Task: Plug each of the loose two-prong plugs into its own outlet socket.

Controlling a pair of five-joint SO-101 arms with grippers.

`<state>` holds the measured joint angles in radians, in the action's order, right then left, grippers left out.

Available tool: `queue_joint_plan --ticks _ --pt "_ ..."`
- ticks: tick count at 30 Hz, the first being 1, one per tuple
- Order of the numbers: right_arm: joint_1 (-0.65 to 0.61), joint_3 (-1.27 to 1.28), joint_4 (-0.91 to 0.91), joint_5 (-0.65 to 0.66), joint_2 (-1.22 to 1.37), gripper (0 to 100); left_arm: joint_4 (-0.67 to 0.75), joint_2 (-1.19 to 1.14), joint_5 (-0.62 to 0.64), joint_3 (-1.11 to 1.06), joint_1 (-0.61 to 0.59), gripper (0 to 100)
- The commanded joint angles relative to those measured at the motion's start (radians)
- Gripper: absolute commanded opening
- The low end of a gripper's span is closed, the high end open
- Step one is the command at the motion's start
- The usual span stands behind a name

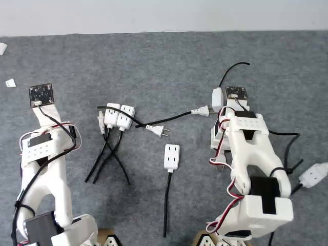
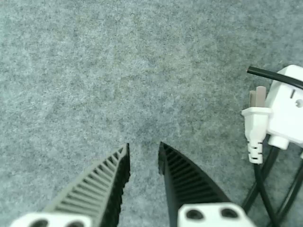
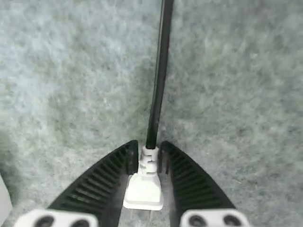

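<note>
Your right tool (image 3: 147, 146) is clamped on a white plug (image 3: 144, 189) at its cord collar; hold it square and aim the prongs at the lone outlet socket (image 1: 171, 156) on the surface (image 1: 154, 61). Your left tool (image 2: 144, 145) hangs slightly open, empty, near another loose plug (image 2: 255, 127).

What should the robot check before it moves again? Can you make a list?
1. Right gripper has a grip on the held plug: ok, shut on its neck.
2. The held plug's prongs point at a socket: cannot tell, the prongs are hidden.
3. A free outlet is waiting: ok, it lies alone on the carpet, slots up.
4. Left gripper is ready to grab: ok, open and holding nothing.
5. Left gripper is over a plug: not ok, the loose plug lies off to the side, against an outlet block.
</note>
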<state>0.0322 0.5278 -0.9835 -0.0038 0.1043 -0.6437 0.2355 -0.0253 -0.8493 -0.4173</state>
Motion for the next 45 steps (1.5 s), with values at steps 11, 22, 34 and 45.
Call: queue_joint_plan --ticks 11,22,34,45 --pt "0.002 -0.092 -0.076 0.021 0.021 8.0 0.026 0.006 -0.011 0.005 0.005 10" --pt "-0.018 -0.101 -0.099 0.072 0.021 10.1 0.026 0.006 -0.011 0.005 0.006 10" --pt "-0.016 -0.100 -0.090 0.075 0.033 8.3 0.026 0.006 -0.011 0.005 0.006 10" --pt "0.028 -0.097 -0.099 0.069 0.024 0.7 -0.009 0.006 -0.011 0.015 0.014 10"
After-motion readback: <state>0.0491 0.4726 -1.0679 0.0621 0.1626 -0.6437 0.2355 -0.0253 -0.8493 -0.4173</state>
